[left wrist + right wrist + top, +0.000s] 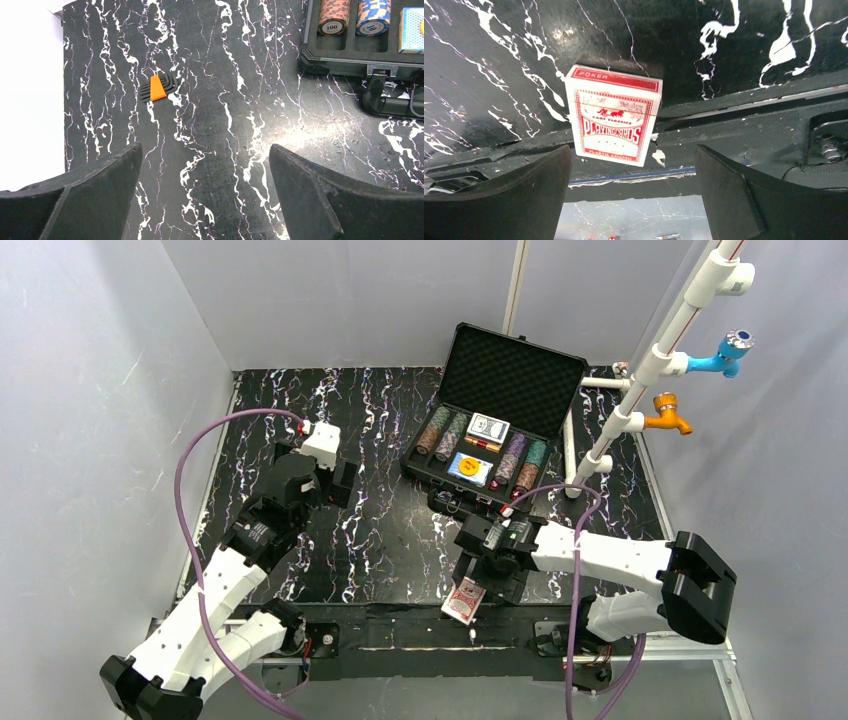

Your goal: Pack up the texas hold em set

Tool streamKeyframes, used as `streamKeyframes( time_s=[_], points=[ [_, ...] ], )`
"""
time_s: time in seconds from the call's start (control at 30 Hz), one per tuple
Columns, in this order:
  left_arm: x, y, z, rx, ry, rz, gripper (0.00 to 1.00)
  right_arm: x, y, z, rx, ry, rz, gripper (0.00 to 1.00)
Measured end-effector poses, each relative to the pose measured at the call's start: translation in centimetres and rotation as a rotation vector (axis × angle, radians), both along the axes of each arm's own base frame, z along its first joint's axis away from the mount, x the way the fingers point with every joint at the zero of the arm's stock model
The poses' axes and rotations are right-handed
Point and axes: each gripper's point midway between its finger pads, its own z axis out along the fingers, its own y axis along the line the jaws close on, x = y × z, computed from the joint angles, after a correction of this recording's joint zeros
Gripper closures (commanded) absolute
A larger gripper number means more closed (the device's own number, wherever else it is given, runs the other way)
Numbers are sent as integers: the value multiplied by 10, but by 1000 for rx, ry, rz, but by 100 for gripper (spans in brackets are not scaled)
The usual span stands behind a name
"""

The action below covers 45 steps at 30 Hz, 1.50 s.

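Red deck (613,120) reads "POKER", "PLAYING CARDS" (a chip (332,25): 100); left gripper (204,152), right gripper (633,152) apart, empty.

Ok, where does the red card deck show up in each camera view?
Top external: red card deck sits bottom centre, at the near edge of the tabletop.
Left wrist: not in it.
Right wrist: centre of the picture, lying across that same near edge.
Shared landmark: the black, white-veined tabletop, visible in all three views.

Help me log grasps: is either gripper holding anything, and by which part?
Nothing is held. The left gripper and right gripper are open; the red card deck lies untouched before the right one.
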Motion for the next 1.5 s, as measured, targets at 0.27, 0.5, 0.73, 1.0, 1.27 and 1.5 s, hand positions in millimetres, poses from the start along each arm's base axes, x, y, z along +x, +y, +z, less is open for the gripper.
streamKeyframes(
  time_s=[0.27, 0.5, 0.73, 1.0, 1.27, 1.5],
  points=[
    [0, 0, 0, 0, -1, 0, 2, -18, 9, -10, 0, 33, -12, 2],
    [0, 0, 0, -1, -1, 0, 2, -18, 20, -16, 20, 32, -15, 2],
    [0, 0, 0, -1, -1, 0, 2, -16, 24, -33, -15, 42, 3, 2],
    [0, 0, 0, -1, -1, 0, 2, -14, 26, -42, -35, 44, 19, 17],
    [0, 0, 0, 0, -1, 0, 2, -7, 27, -40, -43, 2, 54, 58],
    [0, 0, 0, 0, -1, 0, 2, 12, 50, -28, -89, -41, 294, 64]
  ],
)
